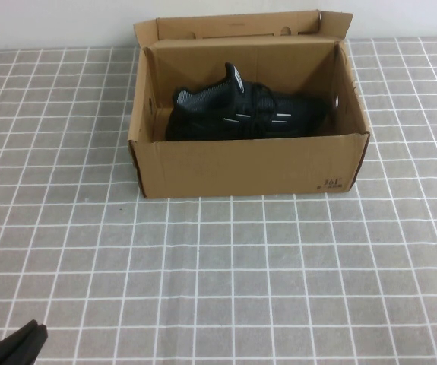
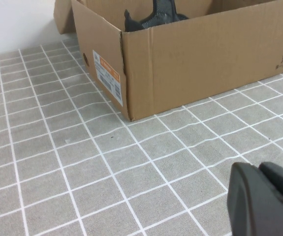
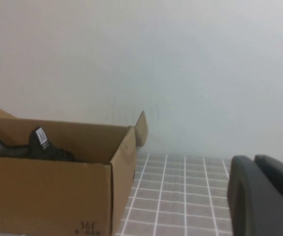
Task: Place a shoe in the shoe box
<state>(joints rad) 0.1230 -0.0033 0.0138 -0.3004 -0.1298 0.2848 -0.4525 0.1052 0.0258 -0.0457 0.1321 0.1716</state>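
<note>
Black shoe (image 1: 242, 112) lying inside the open shoe box (image 1: 248, 163) at the far middle of the grey tiled table (image 1: 218, 274), toe toward the robot's right (lid flap standing up behind). Left gripper (image 1: 22, 341) low at the near left edge, fingers closed, holding nothing. Right gripper (image 3: 265, 192) closed too, empty, off to the box's right

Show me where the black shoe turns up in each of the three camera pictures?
High view: the shoe lies inside the shoe box, upper middle.
Left wrist view: only its heel pokes above the box rim, top edge.
Right wrist view: its heel and collar show over the rim, far left.
Shared landmark: the small dark print on the box's front corner.
</note>
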